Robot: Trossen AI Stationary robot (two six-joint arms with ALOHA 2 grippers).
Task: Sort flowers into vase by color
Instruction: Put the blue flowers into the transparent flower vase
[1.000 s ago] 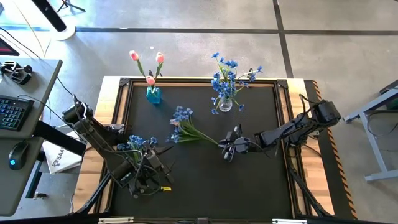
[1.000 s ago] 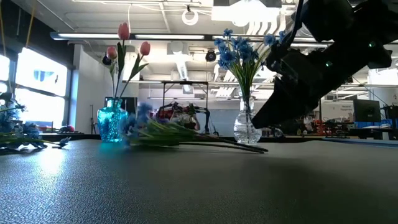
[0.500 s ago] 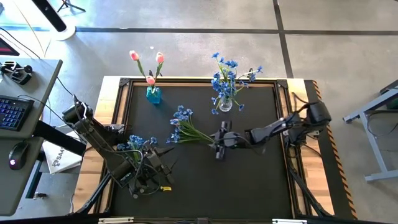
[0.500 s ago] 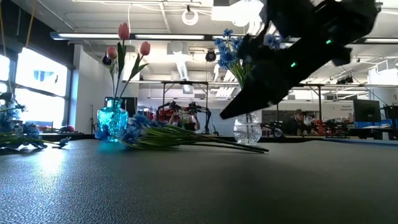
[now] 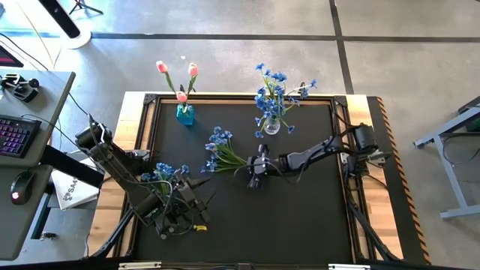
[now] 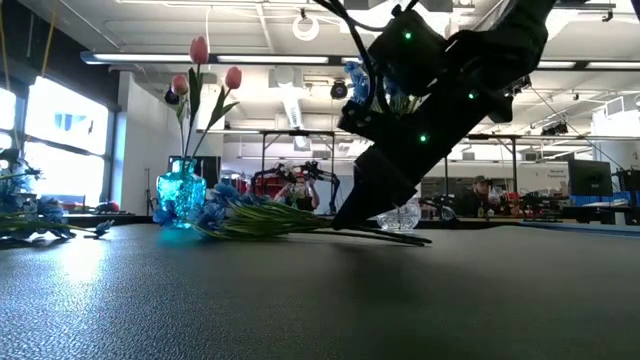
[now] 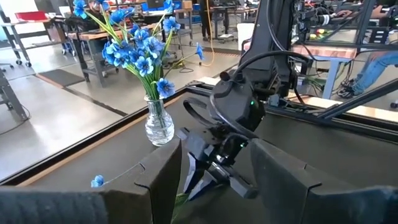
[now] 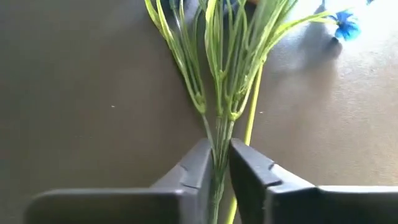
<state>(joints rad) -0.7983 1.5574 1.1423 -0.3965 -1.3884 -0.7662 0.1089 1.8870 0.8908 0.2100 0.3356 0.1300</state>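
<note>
the right gripper (image 8: 216, 171) has its jaws nearly closed around the green stem of the blue bunch (image 5: 219, 148) lying mid-desk (image 5: 300, 217); its blossoms are cut off in the right wrist view.

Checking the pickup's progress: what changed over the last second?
The right gripper slid along the mat toward the lying blue bunch and closed on its stems. The left gripper, both vases and their flowers stayed put.

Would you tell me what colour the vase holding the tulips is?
The tulip vase is turquoise-blue glass, clearest in the low view.
</note>
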